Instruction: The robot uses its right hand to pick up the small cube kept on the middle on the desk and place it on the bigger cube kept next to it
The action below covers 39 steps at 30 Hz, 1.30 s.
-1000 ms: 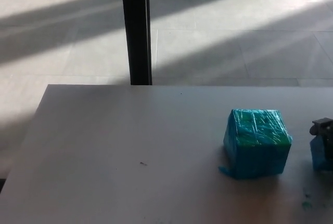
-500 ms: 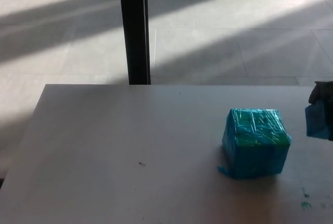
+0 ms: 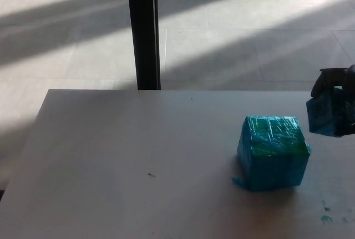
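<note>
A big cube wrapped in blue-green tape sits on the right part of the grey desk. At the picture's right edge my right hand is shut on a small blue cube, which hangs above the desk, to the right of the big cube and a little higher than its top. Only part of the hand shows; the rest is cut off by the frame. My left hand is not in view.
A black post stands behind the desk's far edge. Sunlit floor tiles lie beyond. A small dark speck lies mid-desk, and green marks dot the front right.
My right hand has lifted the small blue cube from beside the big cube and carried it up and leftward, closer to the big cube's top. The big cube stayed put.
</note>
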Motion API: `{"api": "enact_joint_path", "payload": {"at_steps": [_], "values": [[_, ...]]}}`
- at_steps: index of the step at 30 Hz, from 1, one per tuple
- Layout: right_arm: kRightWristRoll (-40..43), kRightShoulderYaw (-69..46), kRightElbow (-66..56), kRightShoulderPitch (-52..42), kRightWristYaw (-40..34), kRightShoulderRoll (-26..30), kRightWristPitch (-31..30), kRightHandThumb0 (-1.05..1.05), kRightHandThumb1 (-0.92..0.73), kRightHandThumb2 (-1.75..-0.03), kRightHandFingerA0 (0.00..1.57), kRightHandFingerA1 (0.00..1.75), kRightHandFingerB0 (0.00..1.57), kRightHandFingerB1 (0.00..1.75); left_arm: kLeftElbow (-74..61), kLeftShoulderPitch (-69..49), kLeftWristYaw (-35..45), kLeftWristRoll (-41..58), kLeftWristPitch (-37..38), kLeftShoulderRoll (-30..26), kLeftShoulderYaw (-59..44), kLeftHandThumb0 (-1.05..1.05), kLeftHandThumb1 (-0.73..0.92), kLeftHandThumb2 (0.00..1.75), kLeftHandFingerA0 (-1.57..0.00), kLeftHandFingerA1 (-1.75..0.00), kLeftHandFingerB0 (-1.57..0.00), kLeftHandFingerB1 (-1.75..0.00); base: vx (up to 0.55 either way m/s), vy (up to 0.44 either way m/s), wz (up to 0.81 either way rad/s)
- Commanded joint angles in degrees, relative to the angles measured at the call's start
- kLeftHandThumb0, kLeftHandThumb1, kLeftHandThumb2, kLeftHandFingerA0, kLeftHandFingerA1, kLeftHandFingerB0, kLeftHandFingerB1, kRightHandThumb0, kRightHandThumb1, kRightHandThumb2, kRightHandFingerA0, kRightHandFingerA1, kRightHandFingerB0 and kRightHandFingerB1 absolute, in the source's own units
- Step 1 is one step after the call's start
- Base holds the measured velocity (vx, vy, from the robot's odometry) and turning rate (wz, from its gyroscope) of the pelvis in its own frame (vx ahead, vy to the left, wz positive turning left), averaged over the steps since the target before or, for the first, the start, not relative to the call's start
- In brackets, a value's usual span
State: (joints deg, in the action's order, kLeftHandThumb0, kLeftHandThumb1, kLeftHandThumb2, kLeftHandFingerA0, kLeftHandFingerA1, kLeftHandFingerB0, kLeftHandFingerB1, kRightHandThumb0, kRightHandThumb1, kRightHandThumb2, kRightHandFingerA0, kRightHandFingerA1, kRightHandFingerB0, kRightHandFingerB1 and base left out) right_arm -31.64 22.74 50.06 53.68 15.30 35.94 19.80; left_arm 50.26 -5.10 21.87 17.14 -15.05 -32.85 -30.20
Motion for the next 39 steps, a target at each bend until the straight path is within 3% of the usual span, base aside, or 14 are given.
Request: {"api": "enact_joint_path", "payload": {"at_steps": [1,4,7,10,15,18,20,23,24,26,30,33,34,39], "values": [[11.42,-2.96,-8.39,3.73,22.75,-1.29,-4.01,-0.2,-0.62,-0.93,0.79,1.46,0.81,1.29,-0.46,-1.25,-0.65,0.33,-0.29,-0.49,-0.42,-0.82,0.85,0.66,-0.32,-0.47,-0.25,-0.36,0.0,0.0,0.0],[10.85,-2.76,-10.2,3.78,23.95,-1.46,-5.94,-0.2,-0.65,-0.89,0.79,1.42,0.78,1.34,-0.26,-1.33,-0.35,0.41,-0.09,-0.52,-0.46,-0.81,0.85,0.65,-0.32,-0.47,-0.26,-0.36,0.0,0.0,0.0],[10.0,-2.14,-11.92,4.86,25.33,-2.1,-7.48,-0.13,-0.63,-1.03,0.78,1.63,0.74,1.4,0.53,-0.88,0.03,1.22,-0.65,-0.54,-1.13,-0.86,0.72,0.75,-0.31,-0.53,-0.24,-0.4,0.0,0.0,0.0],[9.98,-2.21,-12.67,5.48,25.93,-2.42,-7.59,-0.12,-0.61,-1.04,0.77,1.63,0.76,1.34,-0.09,-1.23,0.09,1.4,-0.66,-0.38,-1.28,-0.81,0.84,0.65,-0.31,-0.49,-0.26,-0.36,0.0,0.0,0.0],[8.93,-1.69,-14.87,5.86,27.42,-3.27,-9.42,-0.16,-0.67,-0.87,0.74,1.65,0.72,1.42,-0.01,-1.32,-0.62,0.35,0.17,-0.53,-0.56,-0.86,0.73,0.75,-0.33,-0.5,-0.25,-0.4,0.0,0.0,0.0],[8.85,-1.48,-15.0,6.02,28.1,-3.81,-9.11,-0.14,-0.65,-0.93,0.74,1.67,0.71,1.43,0.5,-0.95,-0.58,0.76,-0.48,-0.64,-0.88,-0.86,0.71,0.76,-0.33,-0.51,-0.24,-0.4,0.0,0.0,0.0],[8.29,-1.18,-14.91,6.24,28.08,-4.23,-9.11,-0.14,-0.64,-0.88,0.83,1.74,0.7,1.5,-0.45,-1.42,0.03,1.03,-0.91,-0.65,-0.94,-0.81,0.85,0.66,-0.32,-0.48,-0.25,-0.36,0.0,0.0,0.0],[6.85,-0.49,-14.64,6.41,27.29,-4.89,-8.45,-0.19,-0.61,-0.96,0.84,1.6,0.8,1.34,-0.28,-1.33,-0.06,1.11,-0.78,-0.56,-1.06,-0.85,0.72,0.76,-0.33,-0.51,-0.23,-0.4,0.0,0.0,0.0],[6.35,-0.3,-14.76,6.33,27.14,-5.03,-8.39,-0.17,-0.61,-0.95,0.78,1.62,0.77,1.34,-0.58,-1.44,-0.09,1.11,-0.87,-0.5,-1.08,-0.81,0.85,0.66,-0.33,-0.48,-0.26,-0.36,0.0,0.0,0.0],[4.85,0.54,-14.86,6.3,26.52,-5.08,-7.56,-0.18,-0.62,-0.84,0.76,1.63,0.76,1.26,-1.07,-1.54,-0.49,0.84,-1.06,-0.4,-0.92,-0.82,0.84,0.62,-0.36,-0.49,-0.27,-0.35,0.0,0.0,0.0],[1.81,2.85,-12.99,5.96,23.14,-5.54,-5.39,-0.16,-0.62,-0.83,0.83,1.72,0.68,1.46,-0.68,-1.43,-0.75,0.11,0.12,-0.39,-0.45,-0.81,0.85,0.66,-0.39,-0.51,-0.27,-0.37,0.0,0.0,0.0],[1.11,3.55,-11.92,5.72,22.66,-5.92,-6.17,-0.19,-0.61,-0.93,0.73,1.71,0.71,1.49,-0.83,-1.44,-0.33,0.51,-0.7,-0.62,-0.67,-0.81,0.84,0.65,-0.38,-0.48,-0.27,-0.36,0.0,0.0,0.0],[0.77,3.85,-11.33,5.7,22.56,-6.13,-6.42,-0.19,-0.64,-0.9,0.72,1.68,0.71,1.44,-1.16,-1.55,-0.3,0.84,-1.12,-0.58,-0.92,-0.86,0.72,0.77,-0.32,-0.51,-0.23,-0.4,0.0,0.0,0.0],[-0.52,5.0,-8.33,5.42,20.59,-7.17,-5.92,-0.18,-0.64,-0.92,0.73,1.66,0.71,1.44,-0.1,-1.12,-0.13,0.4,-0.08,-0.62,-0.66,-0.83,0.84,0.63,-0.36,-0.49,-0.27,-0.36,0.0,0.0,0.0]]}}
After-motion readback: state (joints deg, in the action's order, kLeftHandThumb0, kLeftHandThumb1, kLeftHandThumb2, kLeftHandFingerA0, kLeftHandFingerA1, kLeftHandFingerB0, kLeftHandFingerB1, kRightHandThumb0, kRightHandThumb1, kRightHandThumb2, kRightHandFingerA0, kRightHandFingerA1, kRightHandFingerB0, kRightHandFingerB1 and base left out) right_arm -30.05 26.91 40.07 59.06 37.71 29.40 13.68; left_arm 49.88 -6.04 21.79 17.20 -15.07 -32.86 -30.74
